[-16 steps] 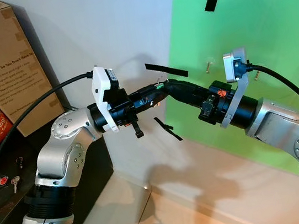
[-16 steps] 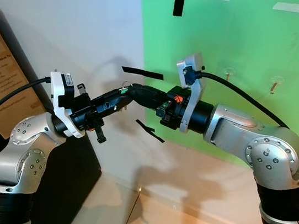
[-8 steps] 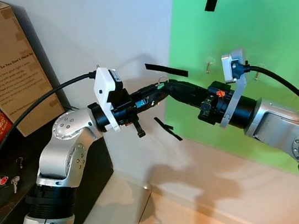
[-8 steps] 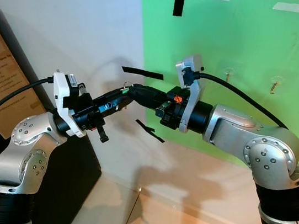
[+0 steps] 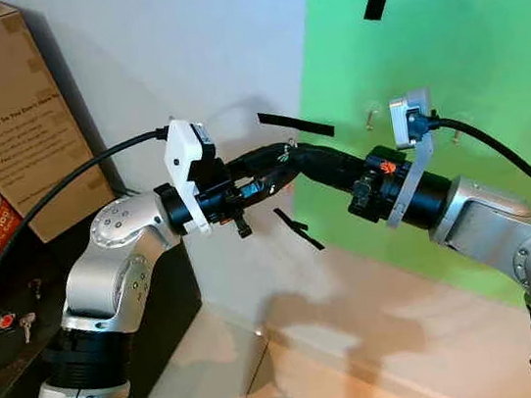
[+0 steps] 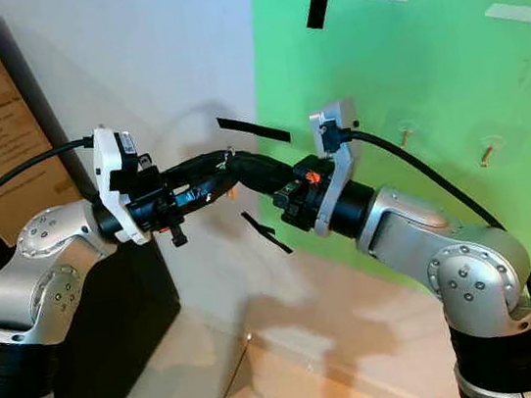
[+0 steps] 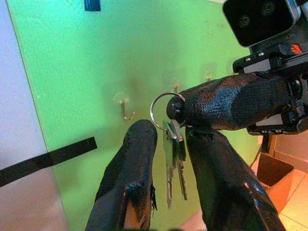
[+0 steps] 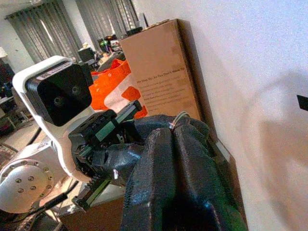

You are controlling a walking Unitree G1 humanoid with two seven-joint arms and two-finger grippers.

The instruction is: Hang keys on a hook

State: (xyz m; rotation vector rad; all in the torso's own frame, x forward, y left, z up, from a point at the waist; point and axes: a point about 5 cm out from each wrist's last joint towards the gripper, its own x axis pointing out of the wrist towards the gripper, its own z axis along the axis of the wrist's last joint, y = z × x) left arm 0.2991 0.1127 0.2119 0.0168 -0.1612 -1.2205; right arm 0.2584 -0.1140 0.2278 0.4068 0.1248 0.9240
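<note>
The right gripper (image 7: 179,109) is clamped on the ring of the keys (image 7: 174,159), held mid-air before the green board (image 5: 442,45). The left gripper (image 7: 171,139) has its fingers apart, one on each side of the hanging keys. Hooks (image 7: 126,110) are on the board beyond.
</note>
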